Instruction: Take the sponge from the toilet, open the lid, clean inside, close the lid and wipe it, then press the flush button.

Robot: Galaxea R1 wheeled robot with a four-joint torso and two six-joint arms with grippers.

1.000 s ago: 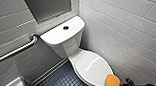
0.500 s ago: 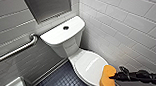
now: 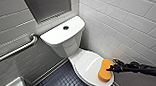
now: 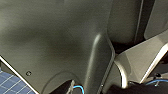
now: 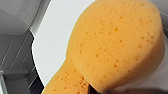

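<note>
**Sponge [image 3: 105, 70] gripped on the toilet [image 3: 68, 47] lid [image 3: 89, 62]**

My right gripper [image 3: 111, 69] is clenched on the sponge at its narrowed waist. My fingers blur into one dark mass there, so the exact hold is hard to make out. The sponge lies on the lid at the end farthest from the toilet's tank and covers part of the rim there. The lid is down, hiding the bowl. The flush button [image 3: 65, 27] sits in the middle of the tank top. My arm is cut off at the picture's edge, and up close the sponge's ends run past the frame.
</note>
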